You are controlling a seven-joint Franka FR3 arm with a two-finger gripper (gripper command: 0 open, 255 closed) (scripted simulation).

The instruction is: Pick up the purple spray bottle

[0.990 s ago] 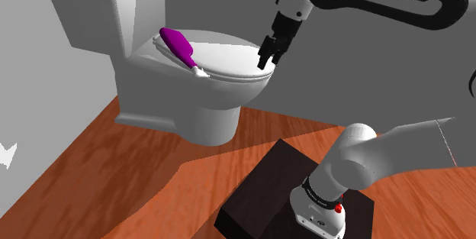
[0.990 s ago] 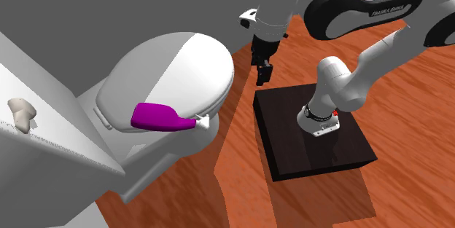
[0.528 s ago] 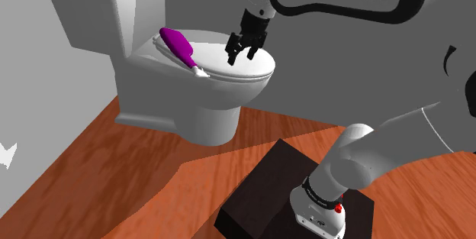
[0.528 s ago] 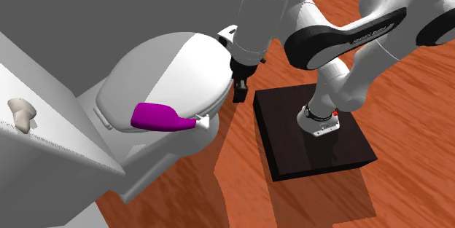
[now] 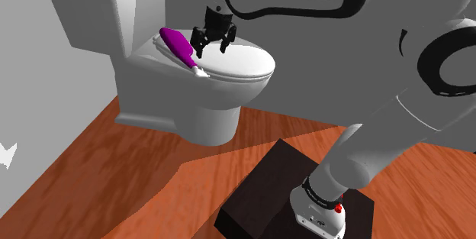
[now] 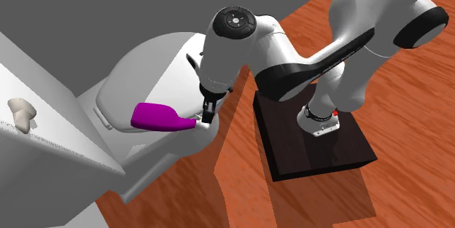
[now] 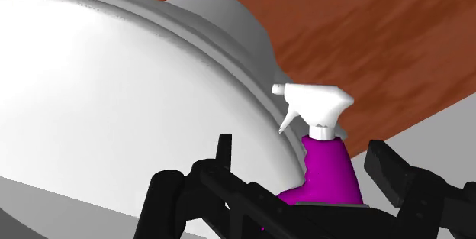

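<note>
Bottle (image 5: 177,45) lies on its side on the toilet lid (image 5: 236,62), along the lid's edge at the shoulder view's left. Its fat end points twd the tank (image 5: 84,1) and its white trigger head twd the bowl's front. It prob. rests flat because the lid is domed and gives no level spot to stand on. Claw (image 5: 213,45) hangs just above it, wide open w/ nothing held. In the wrist view the two black fingers (image 7: 225,153) stand either side of the purple body, touching neither side. That straddle looks deliberate: w/ the bottle lying down, its narrow width sits across the gap, so a straight drop and squeeze should do. The arm arches over from the box (image 5: 259,192), prob. so the approach comes from above, not along the lid. Body is smooth, glossy purple, rounded at the base and tapering to a short neck. The head is plain white w/ a thin pointed nozzle and a hanging trigger. Lid is smooth white w/ a ridged rim and looks slick, so a nudge could slide the bottle off the edge. Floor (image 5: 114,176) is red-brown wood grain.
</note>
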